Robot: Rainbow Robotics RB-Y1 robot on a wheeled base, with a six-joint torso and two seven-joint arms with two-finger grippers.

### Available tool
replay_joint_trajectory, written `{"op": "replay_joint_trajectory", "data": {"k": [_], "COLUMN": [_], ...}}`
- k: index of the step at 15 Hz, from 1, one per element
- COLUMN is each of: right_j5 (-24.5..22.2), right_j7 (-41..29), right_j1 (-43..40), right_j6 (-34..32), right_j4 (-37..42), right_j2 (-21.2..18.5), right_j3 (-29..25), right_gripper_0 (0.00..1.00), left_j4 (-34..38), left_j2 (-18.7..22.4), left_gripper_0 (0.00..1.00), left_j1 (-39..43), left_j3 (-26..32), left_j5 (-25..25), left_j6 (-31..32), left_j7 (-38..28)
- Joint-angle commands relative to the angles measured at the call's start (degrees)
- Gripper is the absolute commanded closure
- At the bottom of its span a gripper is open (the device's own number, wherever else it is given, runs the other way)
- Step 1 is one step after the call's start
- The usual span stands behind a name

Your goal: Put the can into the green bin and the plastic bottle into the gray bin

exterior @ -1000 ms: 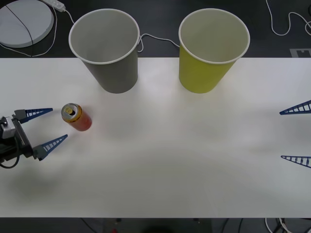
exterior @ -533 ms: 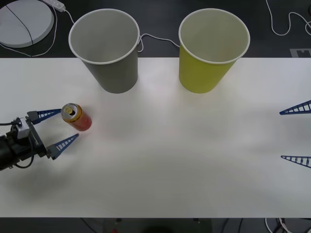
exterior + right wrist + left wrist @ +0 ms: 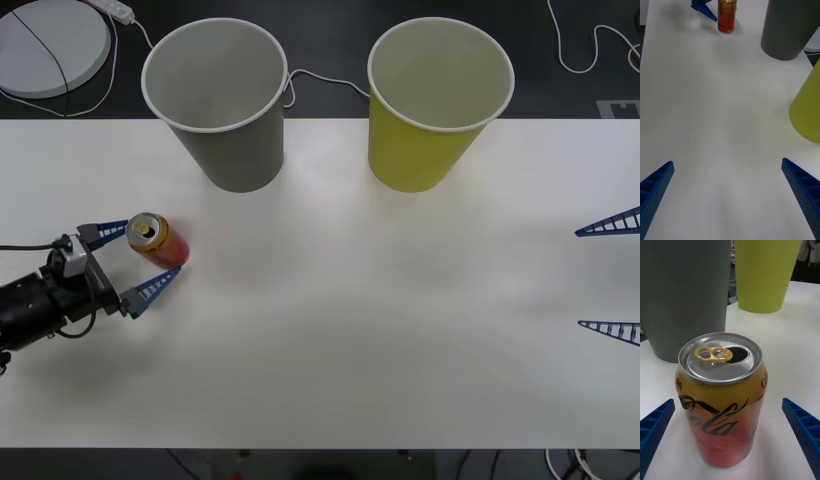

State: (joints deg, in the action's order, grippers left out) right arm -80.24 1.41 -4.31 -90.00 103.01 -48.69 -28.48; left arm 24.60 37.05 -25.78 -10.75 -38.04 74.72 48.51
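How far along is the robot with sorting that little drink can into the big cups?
Nothing is sorted yet: the yellow-green paper-cup bin and the gray paper-cup bin stand empty. In hand: the open left gripper brackets the upright red-orange drink can, not yet clamped. Left: grasping, lifting, dropping it in the green bin. The open right gripper waits at the table's right edge.

The can [image 3: 720,397] bears black Coca-Cola script (partly visible, "ola" clearest).
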Motion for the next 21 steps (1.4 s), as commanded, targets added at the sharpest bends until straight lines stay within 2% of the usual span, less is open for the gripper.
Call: {"op": "replay_joint_trajectory", "data": {"k": [1,6,7,9,10,11,21], "right_j5": [0.0,0.0,0.0,0.0,0.0,0.0,0.0], "right_j7": [0.0,0.0,0.0,0.0,0.0,0.0,0.0], "right_j1": [0.0,0.0,0.0,0.0,0.0,0.0,0.0], "right_j6": [0.0,0.0,0.0,0.0,0.0,0.0,0.0], "right_j4": [-0.01,-0.01,-0.01,-0.01,-0.01,-0.01,-0.01], "right_j2": [0.0,0.0,0.0,0.0,0.0,0.0,0.0], "right_j3": [0.0,0.0,0.0,0.0,0.0,0.0,0.0], "right_gripper_0": [0.0,0.0,0.0,0.0,0.0,0.0,0.0], "left_j4": [0.01,0.01,0.1,0.01,0.01,0.01,0.72], "left_j2": [-0.84,-1.89,-1.89,-1.89,-1.89,-1.98,-1.36], "left_gripper_0": [0.0,0.0,0.08,0.78,0.96,1.0,1.0], "left_j1": [-0.85,-1.73,-1.82,-1.73,-1.82,-1.82,-1.56], "left_j3": [-0.06,-0.06,0.02,-0.06,-0.06,-0.06,0.02], "left_j5": [-0.19,-0.89,-0.89,-0.89,-1.33,-1.42,-1.77], "left_j6": [-1.51,-2.65,-2.74,-2.74,-2.65,-2.56,-1.07], "left_j7": [0.01,-0.26,-0.34,-0.34,-0.26,-0.26,-1.49]}}
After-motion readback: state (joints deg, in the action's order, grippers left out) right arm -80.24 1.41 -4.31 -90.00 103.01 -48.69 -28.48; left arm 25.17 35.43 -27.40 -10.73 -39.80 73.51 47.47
